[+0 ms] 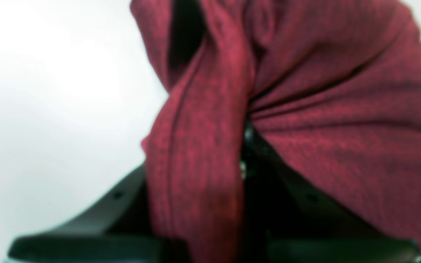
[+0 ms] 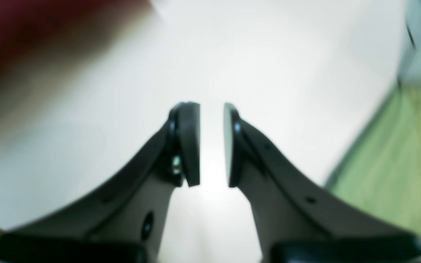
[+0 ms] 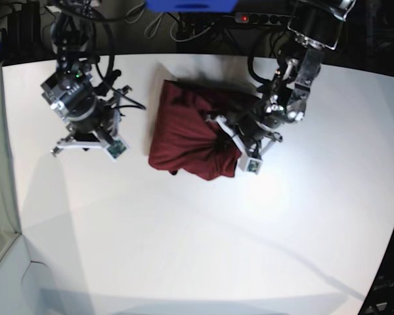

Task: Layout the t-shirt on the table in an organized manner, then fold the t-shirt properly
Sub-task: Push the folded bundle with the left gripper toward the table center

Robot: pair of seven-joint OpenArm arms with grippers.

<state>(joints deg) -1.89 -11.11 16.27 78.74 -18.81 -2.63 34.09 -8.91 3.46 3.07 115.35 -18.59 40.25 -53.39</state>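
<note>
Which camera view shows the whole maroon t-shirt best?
The base view: it shows the t-shirt entire, bunched on the white table. The left wrist view shows only a blurred close-up fold at the left gripper. The right wrist view catches just a red blur in its corner.

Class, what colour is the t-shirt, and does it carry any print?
The t-shirt is dark red, plain, no print visible; best seen in the left wrist view.

Black curved gripper [image 2: 211,144] fingers [image 2: 188,142], dark cabled arms, white wrist brackets.
</note>
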